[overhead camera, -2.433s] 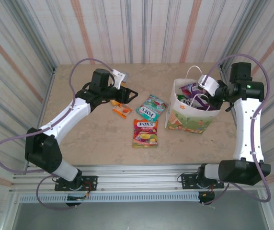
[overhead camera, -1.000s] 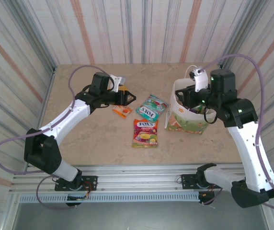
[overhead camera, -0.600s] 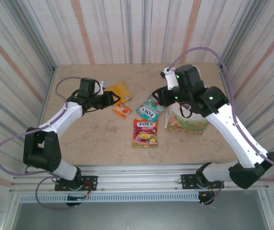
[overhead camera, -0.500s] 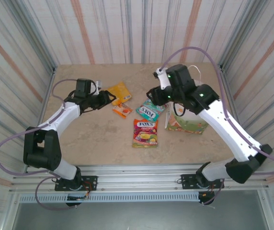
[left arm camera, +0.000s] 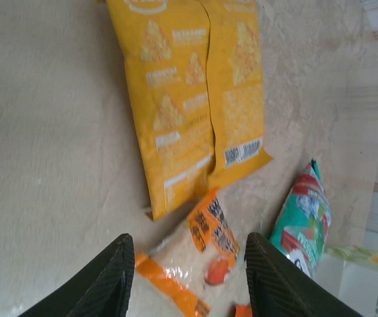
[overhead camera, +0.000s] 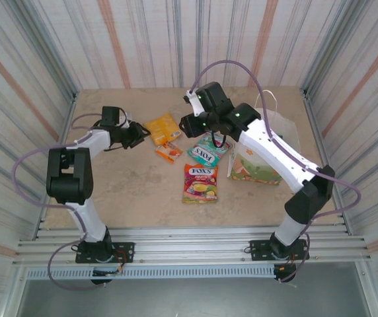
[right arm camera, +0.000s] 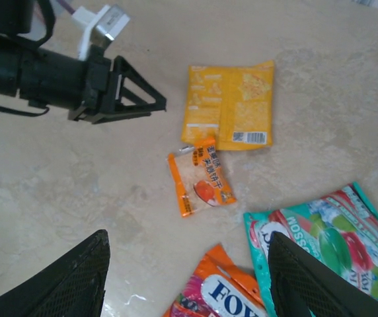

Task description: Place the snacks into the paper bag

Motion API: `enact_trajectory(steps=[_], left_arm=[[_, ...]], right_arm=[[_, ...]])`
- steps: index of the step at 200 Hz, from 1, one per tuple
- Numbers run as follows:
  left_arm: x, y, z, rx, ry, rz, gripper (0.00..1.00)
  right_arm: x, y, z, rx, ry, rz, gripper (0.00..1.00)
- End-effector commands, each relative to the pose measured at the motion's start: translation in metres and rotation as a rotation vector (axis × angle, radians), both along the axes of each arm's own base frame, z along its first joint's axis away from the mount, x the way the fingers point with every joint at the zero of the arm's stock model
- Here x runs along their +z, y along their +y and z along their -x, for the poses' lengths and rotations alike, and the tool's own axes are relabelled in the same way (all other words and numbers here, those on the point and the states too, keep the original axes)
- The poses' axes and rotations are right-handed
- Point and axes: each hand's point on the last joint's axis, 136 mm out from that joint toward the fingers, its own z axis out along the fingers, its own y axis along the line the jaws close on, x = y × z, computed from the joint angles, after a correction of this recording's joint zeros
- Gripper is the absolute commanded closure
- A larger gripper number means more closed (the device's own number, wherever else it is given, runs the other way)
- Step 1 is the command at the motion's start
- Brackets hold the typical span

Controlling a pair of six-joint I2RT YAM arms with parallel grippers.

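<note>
Right gripper [right arm camera: 188, 236] swung in beside twin pack [overhead camera: 162, 124], jaws wide, empty; I saw left gripper [left arm camera: 188, 239] on its opposite side, open too.

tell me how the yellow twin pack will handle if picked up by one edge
Probably light and floppy: the twin pack is a thin packet lying flat on the table. The seam down its middle suggests it may fold there when lifted. Its smooth film could slide on the polished-looking surface if pushed.
</note>
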Motion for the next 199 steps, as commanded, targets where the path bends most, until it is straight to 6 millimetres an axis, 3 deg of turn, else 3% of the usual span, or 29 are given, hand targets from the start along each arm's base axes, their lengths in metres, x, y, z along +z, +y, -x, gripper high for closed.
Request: enact_trajectory(steps=[1,8,13,60,76,80,109,199], left_arm=[[0.001,-0.001,-0.018,-0.021,-0.012,0.017,0.53],[-0.003,-0.001,-0.023,-0.02,-0.006,0.018,0.53],[-0.005,-0.001,-0.026,-0.02,-0.003,0.021,0.53],[-0.023,0.004,-0.047,-0.019,0.022,0.005,0.54],[-0.02,0.005,-0.052,-0.018,0.01,0.0,0.54],[-0.032,0.005,-0.052,-0.017,0.035,0.001,0.54],[-0.042,0.005,-0.06,-0.021,0.046,0.003,0.55],[-0.057,0.002,-0.08,-0.013,0.05,0.029,0.58]], right_arm=[[-0.001,0.01,-0.011,0.029,0.019,-0.014,0.35],[-0.009,0.011,-0.015,0.028,0.04,-0.004,0.35],[0.003,0.013,-0.019,0.03,0.024,-0.022,0.35],[-0.006,0.022,-0.032,0.054,0.045,-0.035,0.35],[-0.01,0.023,-0.035,0.059,0.055,-0.04,0.35],[-0.01,0.023,-0.035,0.059,0.057,-0.042,0.35],[-0.015,0.022,-0.04,0.06,0.07,-0.05,0.35],[-0.019,0.019,-0.048,0.063,0.086,-0.069,0.35]])
